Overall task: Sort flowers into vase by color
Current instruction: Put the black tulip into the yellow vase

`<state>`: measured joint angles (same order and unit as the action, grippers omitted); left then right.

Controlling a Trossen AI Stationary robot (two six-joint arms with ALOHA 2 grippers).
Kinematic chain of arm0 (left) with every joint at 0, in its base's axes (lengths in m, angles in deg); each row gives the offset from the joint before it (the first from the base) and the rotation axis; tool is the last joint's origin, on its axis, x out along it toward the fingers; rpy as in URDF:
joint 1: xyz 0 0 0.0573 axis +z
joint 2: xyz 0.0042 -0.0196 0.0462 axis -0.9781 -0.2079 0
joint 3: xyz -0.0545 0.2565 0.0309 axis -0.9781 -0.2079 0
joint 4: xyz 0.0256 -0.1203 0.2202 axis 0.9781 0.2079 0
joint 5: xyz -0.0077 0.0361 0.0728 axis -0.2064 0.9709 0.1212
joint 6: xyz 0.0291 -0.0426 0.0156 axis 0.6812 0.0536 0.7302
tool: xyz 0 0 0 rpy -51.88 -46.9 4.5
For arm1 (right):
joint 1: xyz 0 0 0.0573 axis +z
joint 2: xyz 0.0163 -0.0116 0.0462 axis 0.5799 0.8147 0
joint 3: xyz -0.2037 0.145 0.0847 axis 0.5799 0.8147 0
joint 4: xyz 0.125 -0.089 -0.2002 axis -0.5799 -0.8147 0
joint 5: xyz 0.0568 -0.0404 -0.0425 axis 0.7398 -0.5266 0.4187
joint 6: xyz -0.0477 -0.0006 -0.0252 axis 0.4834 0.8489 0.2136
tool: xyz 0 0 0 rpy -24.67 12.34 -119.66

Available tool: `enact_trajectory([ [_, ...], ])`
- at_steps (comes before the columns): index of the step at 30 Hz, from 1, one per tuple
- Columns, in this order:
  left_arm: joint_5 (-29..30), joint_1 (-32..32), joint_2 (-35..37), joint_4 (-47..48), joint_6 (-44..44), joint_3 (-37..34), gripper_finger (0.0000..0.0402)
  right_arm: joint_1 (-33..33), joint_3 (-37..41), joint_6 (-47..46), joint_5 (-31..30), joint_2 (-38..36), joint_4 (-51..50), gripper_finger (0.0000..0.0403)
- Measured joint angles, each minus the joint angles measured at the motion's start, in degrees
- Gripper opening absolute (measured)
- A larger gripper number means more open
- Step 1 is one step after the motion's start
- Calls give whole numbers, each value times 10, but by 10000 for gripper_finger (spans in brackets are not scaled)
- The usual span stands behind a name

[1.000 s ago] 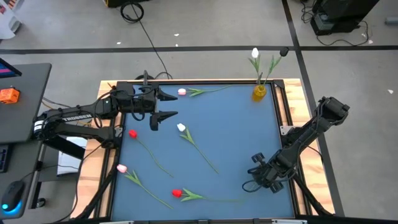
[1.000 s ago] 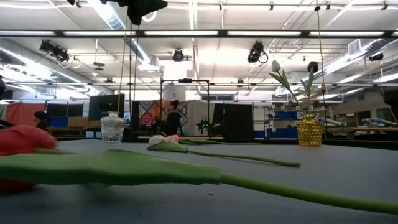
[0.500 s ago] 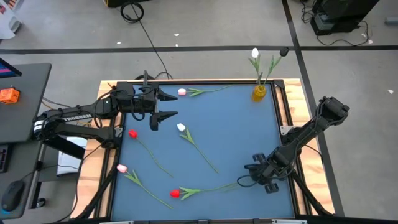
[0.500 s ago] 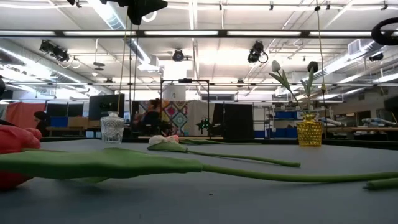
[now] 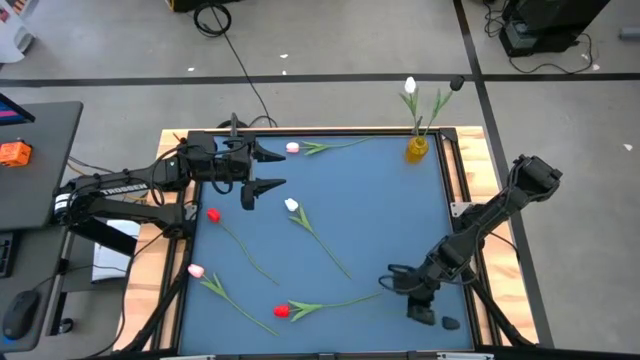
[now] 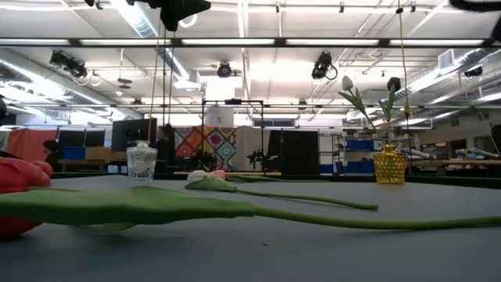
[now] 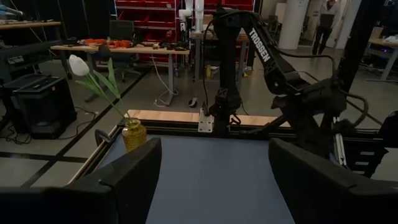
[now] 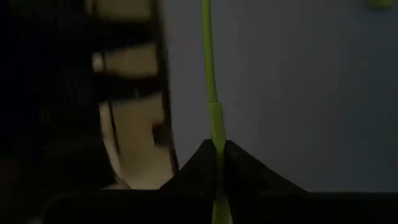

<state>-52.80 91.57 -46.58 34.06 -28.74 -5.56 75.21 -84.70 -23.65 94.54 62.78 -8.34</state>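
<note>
Green-stemmed black artificial tulip (image 5: 283, 311) is clamped at its stem by the right gripper (image 5: 392, 285), needing lifting toward a vase; the left gripper (image 5: 266, 168) waits open.

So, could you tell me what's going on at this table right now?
The right gripper is shut on the stem of a black tulip near the table's front edge. The left gripper waits open near the back left. A yellow vase already holds a white and a black flower; other tulips lie loose.
</note>
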Motion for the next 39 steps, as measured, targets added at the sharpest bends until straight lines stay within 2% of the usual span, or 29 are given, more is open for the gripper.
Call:
enact_trajectory([
  [3,0,0,0,0,0,0,302,-17,0,-91,-16,0,-19,35],
  [7,0,0,0,0,0,0,302,-32,0,-142,-18,0,-7,34],
  [16,0,0,0,0,0,0,302,-62,0,-279,4,0,170,24],
  [20,0,0,0,0,0,0,302,-81,0,-332,-7,0,210,27],
  [23,0,0,0,0,0,0,302,-93,0,-342,-34,0,203,27],
  [28,0,0,0,0,0,0,302,-101,1,-381,-99,0,74,27],
  [30,0,0,0,0,0,0,302,-96,1,-401,-117,0,65,27],
  [39,0,0,0,0,0,0,302,-80,1,-424,-135,0,239,27],
])
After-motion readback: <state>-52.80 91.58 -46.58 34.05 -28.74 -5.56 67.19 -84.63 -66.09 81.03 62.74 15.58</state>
